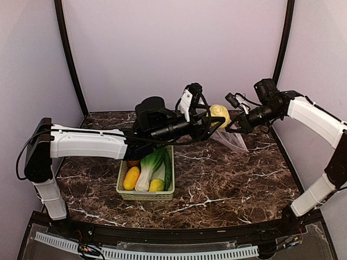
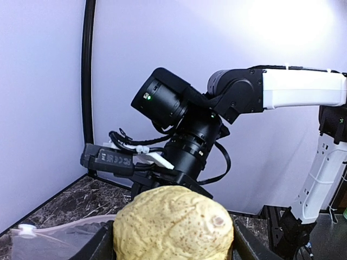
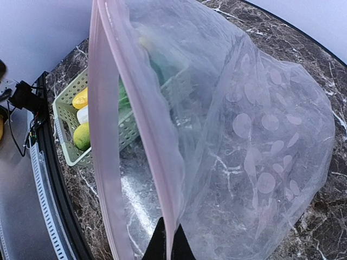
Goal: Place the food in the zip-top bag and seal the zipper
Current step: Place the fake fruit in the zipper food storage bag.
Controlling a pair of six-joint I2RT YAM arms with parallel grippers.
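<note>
Dark marble bench [image 1: 227, 179], pale lilac walls behind: a lumpy pale yellow potato [image 2: 173, 225] sits clamped between the fingers of the left gripper [image 1: 213, 118], held in the air near the bench's far edge, right of centre. Just beside it, toward the far right corner, the right gripper [image 3: 165, 244] is pinched tight on the pinkish zipper [image 3: 135, 124] of the clear zip-top bag [image 1: 233, 141], which hangs from that strip with its lower end on the marble. Well apart, left of centre, a pale green basket [image 1: 145, 196] holds the other food: bok choy [image 1: 149, 168], cucumber [image 1: 168, 170], lemon [image 1: 157, 185] and corn [image 1: 131, 177].
</note>
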